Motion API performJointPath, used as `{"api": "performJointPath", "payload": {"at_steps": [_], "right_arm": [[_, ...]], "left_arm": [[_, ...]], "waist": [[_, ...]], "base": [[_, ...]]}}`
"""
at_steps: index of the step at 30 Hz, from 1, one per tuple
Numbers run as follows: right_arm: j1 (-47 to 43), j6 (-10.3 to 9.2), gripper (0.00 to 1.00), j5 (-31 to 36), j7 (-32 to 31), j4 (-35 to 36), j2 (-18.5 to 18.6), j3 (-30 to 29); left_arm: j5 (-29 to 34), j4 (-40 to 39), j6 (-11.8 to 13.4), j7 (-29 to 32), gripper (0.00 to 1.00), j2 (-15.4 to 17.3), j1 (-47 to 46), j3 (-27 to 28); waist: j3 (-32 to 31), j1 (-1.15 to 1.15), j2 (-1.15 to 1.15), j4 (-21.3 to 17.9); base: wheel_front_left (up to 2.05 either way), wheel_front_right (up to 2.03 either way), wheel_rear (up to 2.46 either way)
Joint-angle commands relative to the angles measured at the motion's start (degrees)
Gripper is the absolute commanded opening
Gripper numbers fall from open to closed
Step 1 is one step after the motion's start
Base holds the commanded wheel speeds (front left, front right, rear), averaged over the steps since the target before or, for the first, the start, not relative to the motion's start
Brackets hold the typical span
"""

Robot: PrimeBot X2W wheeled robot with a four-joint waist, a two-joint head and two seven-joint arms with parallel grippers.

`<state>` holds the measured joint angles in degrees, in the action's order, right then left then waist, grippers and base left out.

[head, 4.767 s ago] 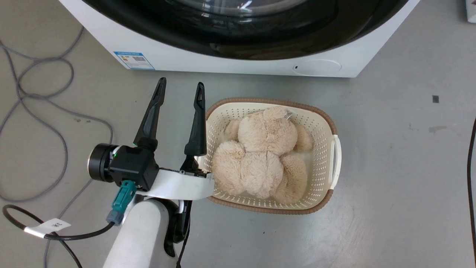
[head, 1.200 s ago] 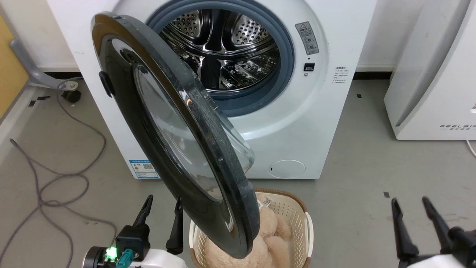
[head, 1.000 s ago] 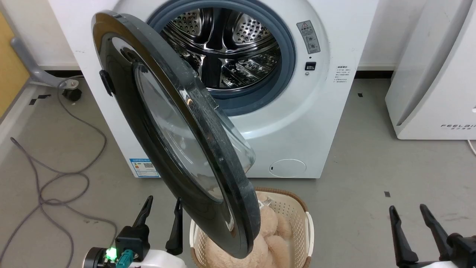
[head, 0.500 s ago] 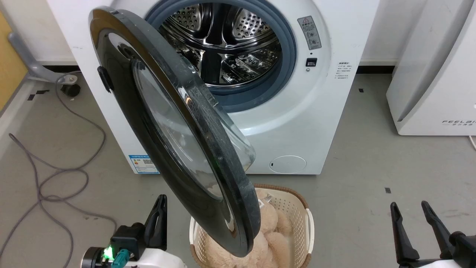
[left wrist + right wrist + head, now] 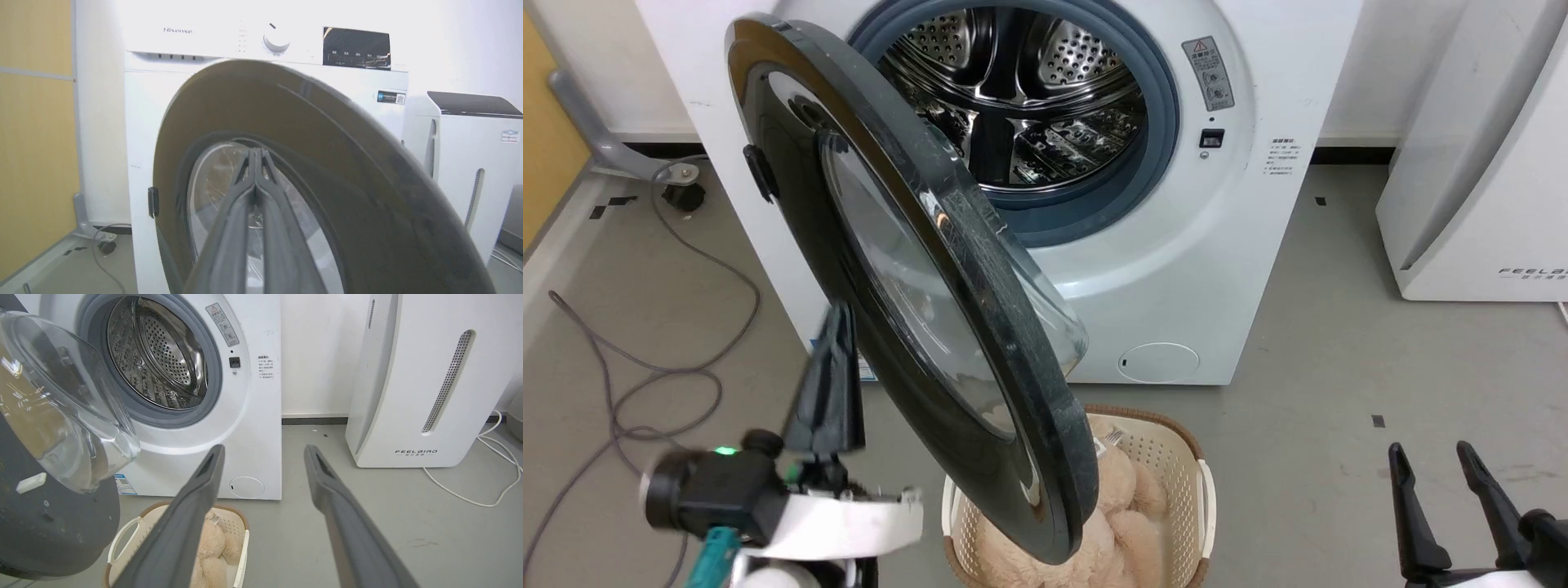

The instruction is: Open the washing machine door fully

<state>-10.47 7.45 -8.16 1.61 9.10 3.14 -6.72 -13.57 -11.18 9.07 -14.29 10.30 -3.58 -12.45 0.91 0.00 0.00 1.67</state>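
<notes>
The washing machine door (image 5: 907, 286) stands roughly half open, hinged at the left of the washing machine (image 5: 1217, 245) — full swing outstanding. The left gripper (image 5: 829, 371) is clenched and empty, just beside the door's outer face. The right gripper (image 5: 1431, 451) is released — well apart from the washing machine.

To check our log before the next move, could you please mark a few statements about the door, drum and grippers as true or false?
1. The washing machine door stands partly open. True.
2. The left gripper is wide open. False: its fingers are pressed together.
3. The drum holds laundry. False: it looks empty.
4. The right gripper is open and holds nothing. True.
5. The plush toy lies in the basket on the floor. True.
</notes>
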Motion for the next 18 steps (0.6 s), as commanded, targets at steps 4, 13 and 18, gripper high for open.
{"api": "performJointPath", "payload": {"at_steps": [4, 13, 18], "right_arm": [[0.14, 0.03, 1.0, -0.34, 0.38, -0.23, -0.26, -0.04], [0.38, 0.03, 1.0, -0.47, 0.63, -0.19, -0.26, 0.05], [0.58, 0.03, 1.0, -0.79, 0.83, -0.46, -0.26, 0.2]], "left_arm": [[2.45, -7.99, -0.24, -0.61, 0.0, 0.48, -3.06, -0.08], [6.99, -18.94, -5.04, -0.69, 0.0, -0.84, -8.85, -7.9], [9.33, -18.32, -10.11, 1.26, 0.0, -0.66, -9.08, -18.15]], "waist": [[0.08, 0.0, 0.0, 0.07], [0.74, 0.0, 0.0, 0.0], [1.01, 0.0, 0.0, -0.22]], "base": [[0.0, 0.0, 0.0], [0.0, 0.0, 0.0], [0.0, 0.0, 0.0]]}}
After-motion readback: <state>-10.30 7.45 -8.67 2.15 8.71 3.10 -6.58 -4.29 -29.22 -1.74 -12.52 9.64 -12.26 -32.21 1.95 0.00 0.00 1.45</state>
